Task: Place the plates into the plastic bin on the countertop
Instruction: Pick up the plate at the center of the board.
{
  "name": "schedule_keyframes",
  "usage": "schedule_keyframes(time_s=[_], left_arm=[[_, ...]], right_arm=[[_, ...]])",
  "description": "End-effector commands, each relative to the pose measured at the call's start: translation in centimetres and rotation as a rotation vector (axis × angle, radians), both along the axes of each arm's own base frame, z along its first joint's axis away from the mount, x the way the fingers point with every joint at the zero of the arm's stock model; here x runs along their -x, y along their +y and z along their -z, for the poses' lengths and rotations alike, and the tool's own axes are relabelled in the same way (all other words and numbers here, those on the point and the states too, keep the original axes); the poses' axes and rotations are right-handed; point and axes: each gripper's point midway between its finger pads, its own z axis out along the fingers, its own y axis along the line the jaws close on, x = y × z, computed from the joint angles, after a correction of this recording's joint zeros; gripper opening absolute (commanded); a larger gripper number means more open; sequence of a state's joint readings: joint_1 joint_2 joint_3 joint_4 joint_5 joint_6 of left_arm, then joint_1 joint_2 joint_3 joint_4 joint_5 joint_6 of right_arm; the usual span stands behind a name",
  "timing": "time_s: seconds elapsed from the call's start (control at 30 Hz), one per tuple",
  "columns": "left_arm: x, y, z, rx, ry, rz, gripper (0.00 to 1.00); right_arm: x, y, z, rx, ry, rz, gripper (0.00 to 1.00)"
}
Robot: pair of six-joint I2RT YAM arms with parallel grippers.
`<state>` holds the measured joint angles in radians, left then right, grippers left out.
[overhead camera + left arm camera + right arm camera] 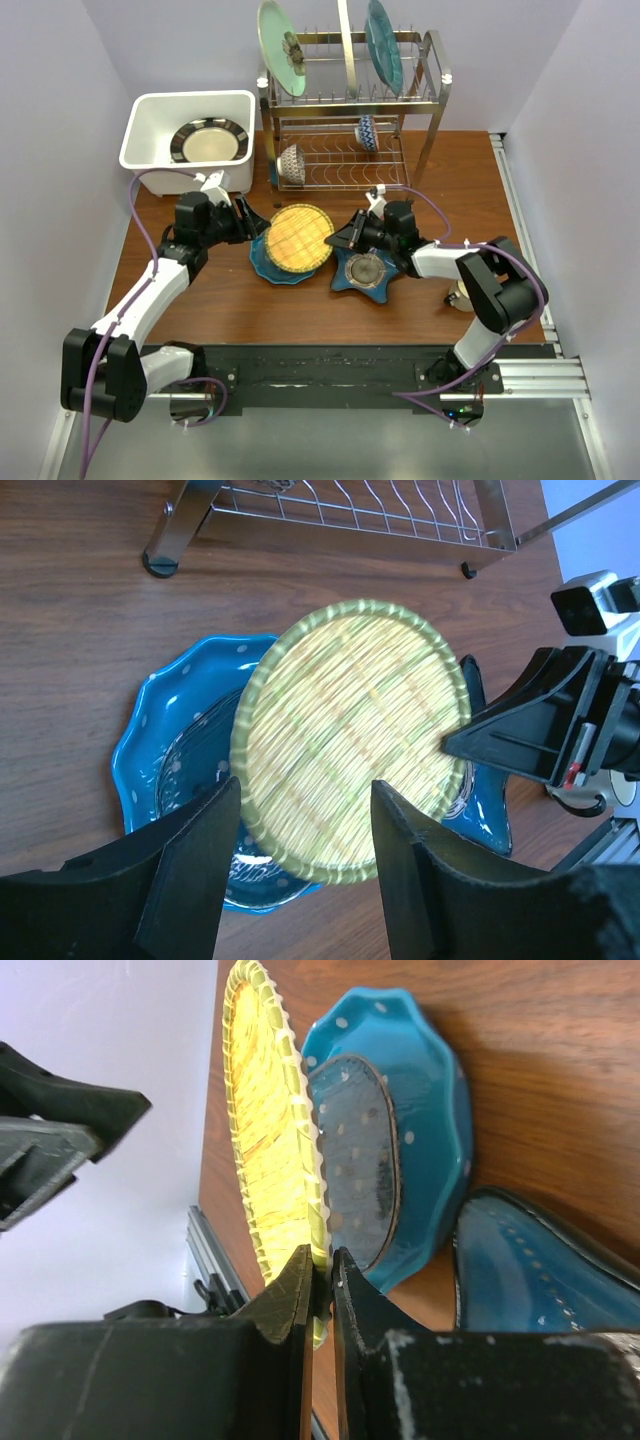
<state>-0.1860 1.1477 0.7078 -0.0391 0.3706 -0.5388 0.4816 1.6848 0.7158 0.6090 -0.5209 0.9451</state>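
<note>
My right gripper (338,243) is shut on the rim of a yellow woven-pattern round plate (298,237), pinching its edge (320,1260). The yellow plate (265,1130) tilts up off a blue scalloped dotted plate (268,262) beneath it. My left gripper (248,218) is open and empty, its fingers (225,810) hovering over the yellow plate's (350,730) left edge. A dark blue star-shaped plate (368,272) lies under my right wrist. The white plastic bin (140,110) stands at the back left with a black-striped plate (208,143) inside.
A two-tier steel wire rack (430,80) stands at the back centre, right of the bin. It holds a pale green flower plate (280,45), a teal plate (383,40) and two small patterned bowls (292,163) below. Walls close in on both sides.
</note>
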Motion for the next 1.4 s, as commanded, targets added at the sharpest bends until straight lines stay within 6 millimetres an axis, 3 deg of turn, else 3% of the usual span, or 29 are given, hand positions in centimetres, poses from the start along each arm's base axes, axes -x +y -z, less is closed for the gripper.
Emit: schedule_keyframes(time_s=[0.0,0.33,0.57,0.67,0.8,0.83,1.0,1.1,1.13,1.23,1.37], left_arm=[[-0.2,-0.7,-1.4,0.023,-0.065,0.032,0.60],[0.7,-3.5,-0.3,0.149,-0.037,0.182,0.60],[0.8,-4.2,-0.6,0.182,-0.047,0.221,0.57],[1.0,-4.3,-0.7,0.185,-0.055,0.232,0.41],[1.0,-4.3,-0.8,0.191,-0.051,0.228,0.00],[0.9,-4.2,-0.9,0.189,-0.055,0.222,0.00],[0.9,-4.0,-0.9,0.184,-0.059,0.210,0.00],[0.9,-3.9,-1.1,0.181,-0.063,0.203,0.00],[0.9,-3.9,-1.2,0.181,-0.066,0.202,0.00],[0.9,-3.7,-1.3,0.177,-0.067,0.194,0.00],[0.8,-3.6,-1.6,0.172,-0.077,0.177,0.00]], right_arm=[[-0.3,-0.2,-5.6,-0.125,-0.137,-0.041,0.00],[0.6,-0.3,-8.8,-0.198,-0.207,-0.101,0.00],[1.0,-0.2,-10.2,-0.230,-0.240,-0.125,0.00],[1.0,-0.1,-10.1,-0.230,-0.235,-0.128,0.00],[0.7,-0.1,-9.2,-0.221,-0.205,-0.119,0.01],[0.6,-0.1,-8.9,-0.216,-0.195,-0.114,0.02],[0.4,-0.2,-7.8,-0.205,-0.165,-0.101,0.19],[0.4,-0.3,-7.5,-0.199,-0.159,-0.082,0.37],[0.4,-0.4,-7.6,-0.197,-0.164,-0.077,0.48],[0.1,-0.9,-7.0,-0.155,-0.157,-0.043,0.63],[0.0,-2.0,-6.0,-0.065,-0.139,0.003,0.70]])
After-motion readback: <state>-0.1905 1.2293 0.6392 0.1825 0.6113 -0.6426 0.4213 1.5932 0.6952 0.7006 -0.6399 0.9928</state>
